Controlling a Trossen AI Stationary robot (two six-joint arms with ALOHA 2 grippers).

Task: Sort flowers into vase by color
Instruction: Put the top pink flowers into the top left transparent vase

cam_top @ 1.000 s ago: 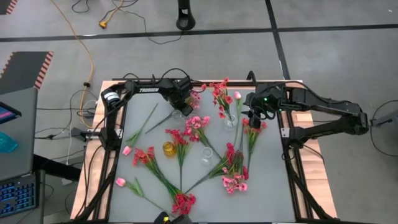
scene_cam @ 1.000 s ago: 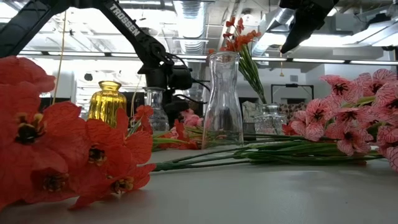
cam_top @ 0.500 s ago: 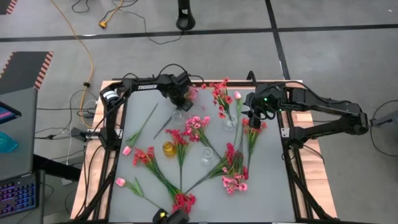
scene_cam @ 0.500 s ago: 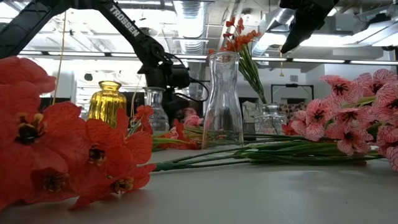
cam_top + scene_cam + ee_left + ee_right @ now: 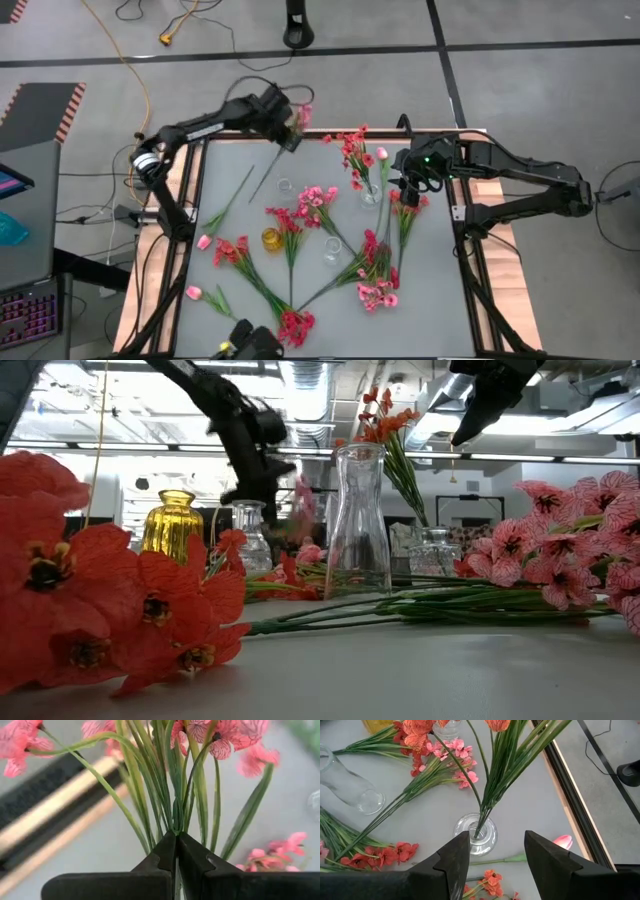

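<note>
Left gripper [image 5: 176, 851]: raised near the table's far left edge, fingers clamped on the green stems of a pink-blossomed sprig [image 5: 301, 116].
Right gripper [image 5: 494, 851]: fingers apart, hovering above a round clear glass vase [image 5: 475, 833] holding red sprigs.
Other flowers [image 5: 291, 322]: lying scattered on the grey table [image 5: 425, 290] around a small yellow glass vase [image 5: 271, 240] and a tall clear glass bottle [image 5: 359, 520].

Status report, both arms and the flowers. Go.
Left gripper shut on pink sprig, lifted over the table's far left edge. Right gripper open, above round vase holding red stems. Most flowers unsorted on table. Nothing blocking.
</note>
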